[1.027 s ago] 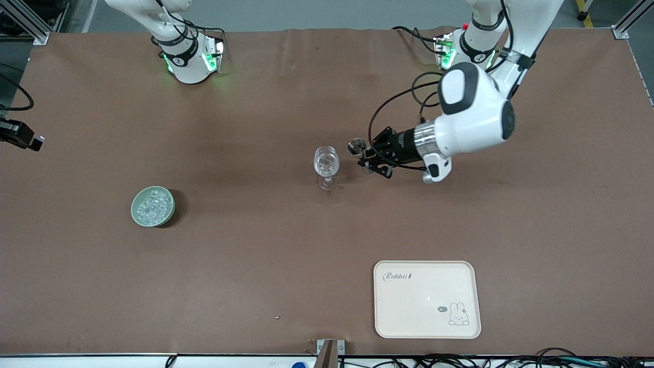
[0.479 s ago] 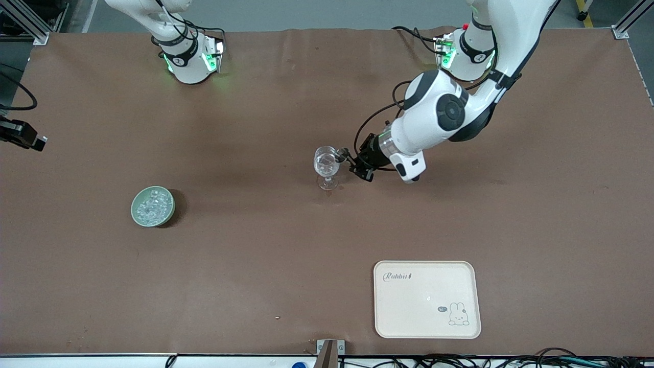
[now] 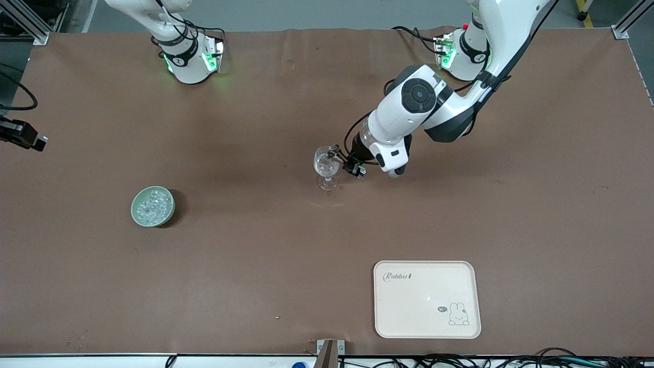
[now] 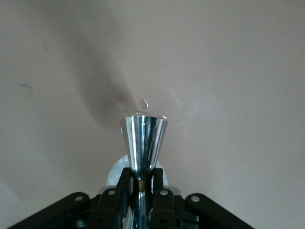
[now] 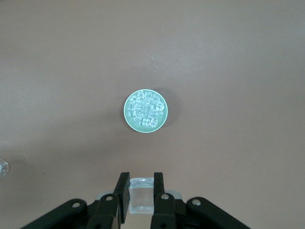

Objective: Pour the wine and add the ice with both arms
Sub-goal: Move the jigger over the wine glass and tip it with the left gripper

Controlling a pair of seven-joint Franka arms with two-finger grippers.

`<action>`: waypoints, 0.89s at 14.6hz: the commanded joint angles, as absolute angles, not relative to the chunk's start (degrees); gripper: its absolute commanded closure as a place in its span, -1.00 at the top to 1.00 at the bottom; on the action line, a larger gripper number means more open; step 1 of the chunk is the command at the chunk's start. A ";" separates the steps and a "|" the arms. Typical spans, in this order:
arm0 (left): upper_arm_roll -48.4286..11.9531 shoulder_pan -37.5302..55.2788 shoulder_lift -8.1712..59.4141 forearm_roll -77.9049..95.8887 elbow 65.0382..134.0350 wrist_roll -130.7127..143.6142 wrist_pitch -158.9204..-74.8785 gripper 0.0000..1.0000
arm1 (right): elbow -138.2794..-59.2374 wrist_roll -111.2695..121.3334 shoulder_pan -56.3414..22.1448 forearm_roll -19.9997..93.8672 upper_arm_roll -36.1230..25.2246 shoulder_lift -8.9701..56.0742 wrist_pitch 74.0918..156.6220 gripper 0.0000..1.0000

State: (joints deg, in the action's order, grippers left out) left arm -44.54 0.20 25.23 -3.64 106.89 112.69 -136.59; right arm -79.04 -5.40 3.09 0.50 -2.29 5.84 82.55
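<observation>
Steel jigger [image 4: 143,143] clamped in my left gripper [image 3: 341,158] is tipping its mouth toward the wine glass [image 3: 326,164] just beside it. My right gripper [image 5: 141,191] is pinching an ice cube [image 5: 141,194] high over the green ice bowl [image 5: 127,110], well apart from that glass.

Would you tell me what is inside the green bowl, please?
The green bowl holds a heap of small clear ice cubes. The bowl's bottom cannot be seen, as the cubes cover it.
</observation>
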 commanded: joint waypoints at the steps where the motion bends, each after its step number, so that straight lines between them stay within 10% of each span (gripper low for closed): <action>1: -44.91 0.70 25.66 -7.81 103.63 115.30 -132.63 -0.99 | -78.93 -5.71 3.69 1.14 -1.67 5.54 82.35 -0.97; 13: -44.91 4.57 25.75 -22.68 101.87 124.72 -126.04 -0.98 | -79.01 -5.80 3.60 1.23 -1.67 5.63 82.44 -0.97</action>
State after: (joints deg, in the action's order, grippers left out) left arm -44.68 4.10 25.28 -21.05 103.43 123.91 -128.06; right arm -79.04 -5.40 3.09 0.70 -2.15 5.85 82.57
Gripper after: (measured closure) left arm 0.784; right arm 0.758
